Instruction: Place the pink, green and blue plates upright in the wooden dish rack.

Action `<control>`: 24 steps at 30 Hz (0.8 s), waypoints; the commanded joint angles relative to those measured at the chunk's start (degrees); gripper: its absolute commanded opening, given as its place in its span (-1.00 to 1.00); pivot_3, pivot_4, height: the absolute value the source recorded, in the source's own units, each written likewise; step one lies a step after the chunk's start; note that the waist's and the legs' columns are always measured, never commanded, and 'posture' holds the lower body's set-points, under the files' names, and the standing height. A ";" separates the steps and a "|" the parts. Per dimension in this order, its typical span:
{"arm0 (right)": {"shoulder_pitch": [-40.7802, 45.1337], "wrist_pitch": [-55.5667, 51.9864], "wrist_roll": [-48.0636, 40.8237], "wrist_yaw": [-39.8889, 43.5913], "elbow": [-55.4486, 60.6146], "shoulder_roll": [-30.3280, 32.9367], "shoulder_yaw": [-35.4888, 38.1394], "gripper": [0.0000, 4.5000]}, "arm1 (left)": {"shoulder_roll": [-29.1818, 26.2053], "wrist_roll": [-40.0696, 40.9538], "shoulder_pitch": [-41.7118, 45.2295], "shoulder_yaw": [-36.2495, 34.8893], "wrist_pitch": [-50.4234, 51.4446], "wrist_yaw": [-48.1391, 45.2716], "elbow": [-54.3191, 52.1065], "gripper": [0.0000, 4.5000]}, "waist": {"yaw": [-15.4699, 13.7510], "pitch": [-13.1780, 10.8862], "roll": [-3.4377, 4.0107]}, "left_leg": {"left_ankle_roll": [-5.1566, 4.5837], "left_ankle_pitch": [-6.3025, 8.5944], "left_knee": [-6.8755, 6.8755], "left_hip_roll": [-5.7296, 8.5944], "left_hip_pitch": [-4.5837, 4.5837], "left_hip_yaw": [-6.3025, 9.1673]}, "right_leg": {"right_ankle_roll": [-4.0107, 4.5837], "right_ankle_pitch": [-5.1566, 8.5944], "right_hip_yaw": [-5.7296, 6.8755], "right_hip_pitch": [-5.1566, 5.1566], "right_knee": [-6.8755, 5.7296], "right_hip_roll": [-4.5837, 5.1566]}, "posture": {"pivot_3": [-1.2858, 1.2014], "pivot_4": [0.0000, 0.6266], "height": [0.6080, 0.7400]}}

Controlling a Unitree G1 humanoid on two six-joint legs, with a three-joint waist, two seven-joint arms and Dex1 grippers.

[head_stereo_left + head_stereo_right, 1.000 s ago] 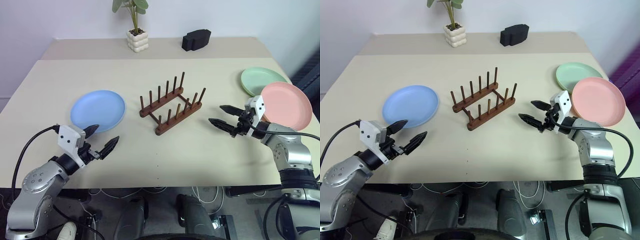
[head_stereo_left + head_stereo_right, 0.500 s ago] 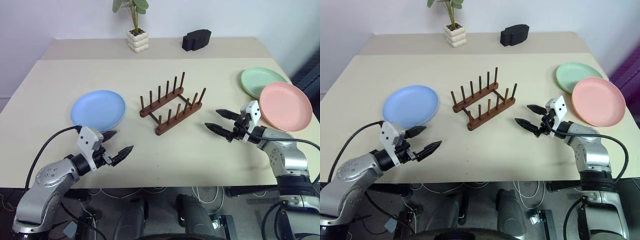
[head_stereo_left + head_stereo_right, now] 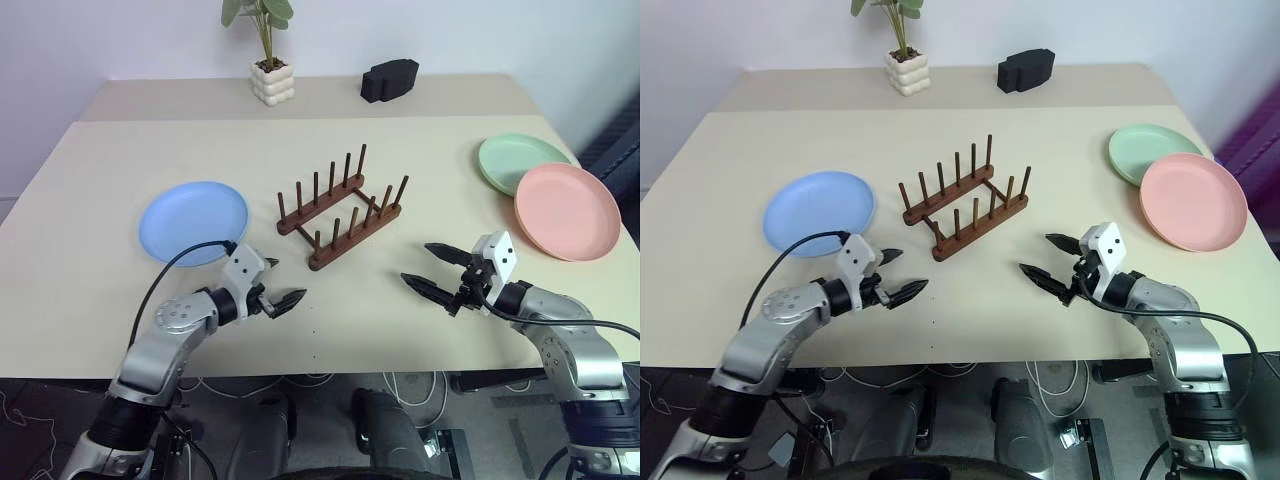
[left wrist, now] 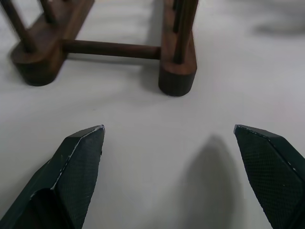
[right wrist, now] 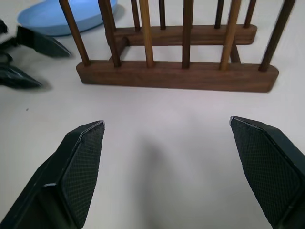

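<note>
While both claws, left claw (image 3: 283,284) and right claw (image 3: 432,269), hover wide open and empty before the wooden dish rack (image 3: 339,208), blue plate (image 3: 193,221) lies left of it, pink plate (image 3: 567,210) and green plate (image 3: 522,162) right; either could knock the rack.

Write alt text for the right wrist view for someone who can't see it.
The right gripper is open and empty over a pale table, its two black fingers pointing at the empty wooden rack. Beyond the rack lies the blue plate, with the left gripper off to one side.
</note>
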State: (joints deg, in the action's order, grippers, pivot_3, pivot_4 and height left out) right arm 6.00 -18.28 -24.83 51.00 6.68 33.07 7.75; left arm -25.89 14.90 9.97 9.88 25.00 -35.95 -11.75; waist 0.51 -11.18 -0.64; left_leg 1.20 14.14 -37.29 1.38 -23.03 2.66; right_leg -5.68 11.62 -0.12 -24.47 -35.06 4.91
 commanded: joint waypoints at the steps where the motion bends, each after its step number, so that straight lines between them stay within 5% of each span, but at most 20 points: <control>1: 1.39 0.41 -0.67 -0.60 1.95 -0.51 -0.08 0.91 | 2.09 -2.84 1.96 1.45 -3.02 1.40 1.88 1.00 | -0.06 0.00 0.00 | 0.00 0.00 -0.01 0.00 0.00 0.00 | 0.00 0.00 0.00 0.00 0.00 0.01 | 0.03 -0.52 0.94; 8: 2.67 0.66 -0.36 -1.00 1.53 -1.11 -1.31 0.91 | 6.80 -7.22 6.89 3.42 -5.58 3.28 10.21 1.00 | -0.09 0.02 -0.03 | 0.00 0.00 -0.03 0.04 0.00 0.03 | -0.01 -0.01 0.00 0.03 0.00 0.00 | 0.03 -0.52 0.94; 11: 1.64 0.50 -0.67 -1.50 2.76 -0.77 -0.88 1.00 | 8.08 -7.37 8.27 3.76 -6.91 2.03 12.49 0.60 | -0.12 0.03 -0.02 | 0.00 0.00 -0.03 0.04 0.01 0.04 | -0.01 -0.01 0.01 0.03 -0.02 0.00 | 0.03 -0.52 0.94; 17: -2.36 -1.18 -1.38 -3.76 7.46 0.26 0.86 1.00 | 8.75 -6.97 9.32 4.41 -10.08 -2.09 14.48 -0.68 | -0.21 0.03 -0.02 | 0.00 0.00 -0.03 0.04 0.00 0.05 | -0.02 -0.01 0.01 0.04 -0.01 0.01 | 0.03 -0.52 0.94; 24: -9.56 -3.64 -1.27 -4.43 12.23 3.26 3.58 1.00 | 6.85 -6.18 13.66 6.16 -13.58 -13.03 18.50 -0.68 | -1.36 0.04 -0.02 | 0.00 0.00 -0.07 0.06 -0.02 0.04 | -0.01 0.00 0.01 0.04 0.01 0.01 | 0.03 -0.52 0.94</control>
State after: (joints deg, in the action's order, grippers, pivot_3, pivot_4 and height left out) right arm -2.15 -21.56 -25.59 46.47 15.93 35.11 9.33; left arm -18.58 7.98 22.05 14.96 13.08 -44.82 5.87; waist -0.85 -11.14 -0.66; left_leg 1.20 14.14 -37.36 1.44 -23.07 2.71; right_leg -5.68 11.63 -0.11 -24.42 -35.04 4.93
